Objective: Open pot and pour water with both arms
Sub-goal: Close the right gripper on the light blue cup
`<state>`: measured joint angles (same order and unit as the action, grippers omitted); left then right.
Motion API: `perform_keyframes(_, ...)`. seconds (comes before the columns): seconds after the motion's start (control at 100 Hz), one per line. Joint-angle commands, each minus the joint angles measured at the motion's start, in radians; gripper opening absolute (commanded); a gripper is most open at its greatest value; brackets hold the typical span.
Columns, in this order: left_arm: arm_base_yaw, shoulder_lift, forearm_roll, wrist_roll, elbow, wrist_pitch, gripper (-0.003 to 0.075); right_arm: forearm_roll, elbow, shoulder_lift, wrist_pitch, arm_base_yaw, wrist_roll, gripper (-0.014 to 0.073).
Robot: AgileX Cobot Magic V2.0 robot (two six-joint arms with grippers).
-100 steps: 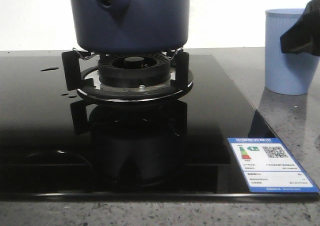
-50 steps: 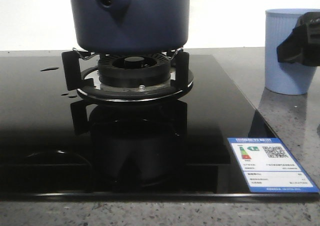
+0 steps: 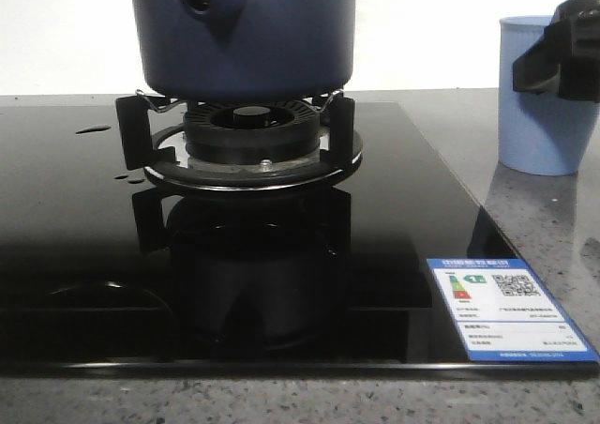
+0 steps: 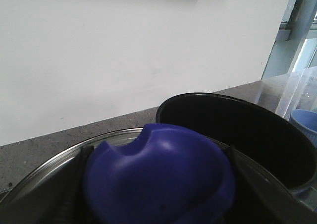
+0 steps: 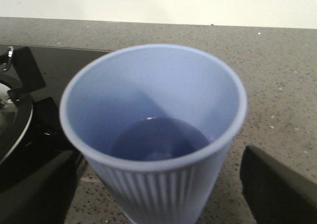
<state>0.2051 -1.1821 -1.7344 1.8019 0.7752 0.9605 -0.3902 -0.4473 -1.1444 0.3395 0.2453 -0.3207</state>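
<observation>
Upper centre, front view: navy pot (image 3: 244, 35) sits on the burner stand (image 3: 239, 143); right gripper (image 3: 558, 53) overlaps the pale cup (image 3: 544, 100), upper right.
Left wrist view: left gripper's fingers (image 4: 74, 194) flank a blue knob (image 4: 158, 179); actual grip unclear.
Right wrist view: spread fingers (image 5: 277, 187) straddle the cup (image 5: 153, 130), water inside.

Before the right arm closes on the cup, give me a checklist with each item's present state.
1. Pot seated on the burner stand: ok, it rests level on the supports.
2. Lid off the pot: ok, the left wrist view shows the pot's open dark mouth behind the blue lid knob.
3. Left gripper's hold on the lid knob: cannot tell, the fingers are mostly hidden.
4. Pale blue ribbed cup upright with water inside: ok.
5. Right gripper open with a finger on each side of the cup: ok.
6. Fingers touching the cup: cannot tell.
</observation>
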Motion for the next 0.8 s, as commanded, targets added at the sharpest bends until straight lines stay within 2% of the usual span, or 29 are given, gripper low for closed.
perform_keyframes(0.0, -0.008, 0.024, -0.129, 0.002, 0.034, 0.052, 0.0327, 0.088, -0.029, -0.001, 0.09, -0.001, 0.073, 0.0605)
perform_keyframes(0.14, -0.008, 0.024, -0.129, 0.002, 0.034, 0.052, 0.0327, 0.177, -0.029, -0.033, 0.127, -0.001, 0.155, 0.0605)
perform_keyframes(0.38, -0.008, 0.024, -0.129, 0.002, 0.034, 0.052, 0.0327, 0.179, -0.029, -0.094, 0.226, -0.001, 0.156, 0.0605)
perform_keyframes(0.79, -0.008, 0.024, -0.129, 0.002, 0.034, 0.052, 0.0327, 0.179, -0.03, -0.166, 0.309, -0.001, 0.192, 0.0603)
